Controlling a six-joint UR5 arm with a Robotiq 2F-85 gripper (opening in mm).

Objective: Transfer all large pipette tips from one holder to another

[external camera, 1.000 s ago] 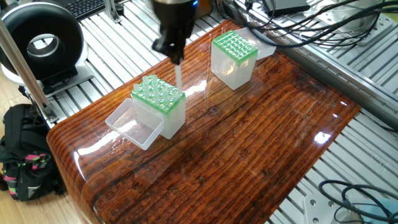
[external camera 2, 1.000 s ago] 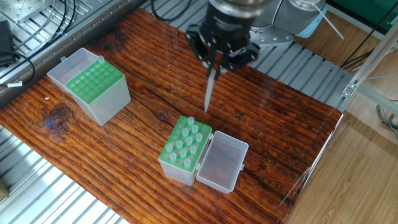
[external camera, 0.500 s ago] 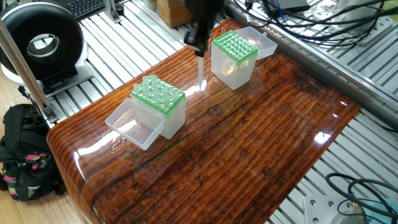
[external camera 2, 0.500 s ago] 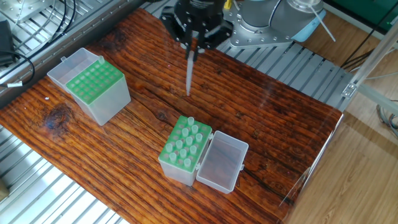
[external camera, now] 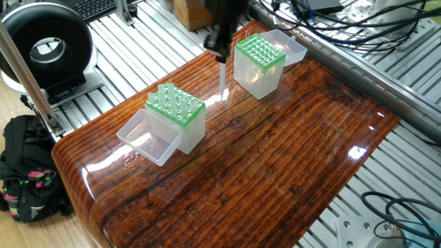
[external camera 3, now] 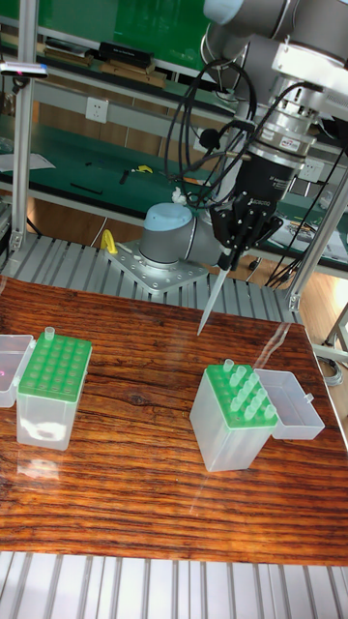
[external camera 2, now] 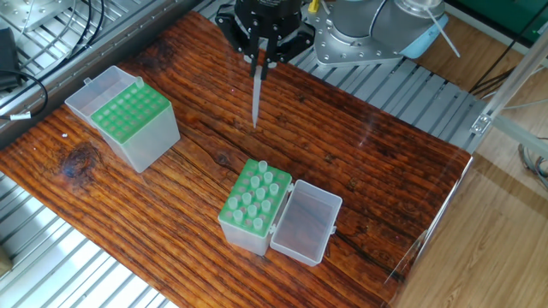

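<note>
One large pipette tip (external camera 2: pixel 255 94) hangs clamped in the closed gripper (external camera 2: pixel 260 56), point down (clear of the wooden table (external camera 2: pixel 360 180)), between the tip-filled holder (external camera 2: pixel 253 206) and the other holder (external camera 2: pixel 130 125).

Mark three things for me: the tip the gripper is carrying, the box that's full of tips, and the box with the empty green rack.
carried tip (external camera 2: pixel 255 96), the other fixed view, mid-shaft.
full box (external camera 2: pixel 254 196), the other fixed view, green rack top.
empty-rack box (external camera 2: pixel 128 112), the other fixed view, green rack top.
</note>
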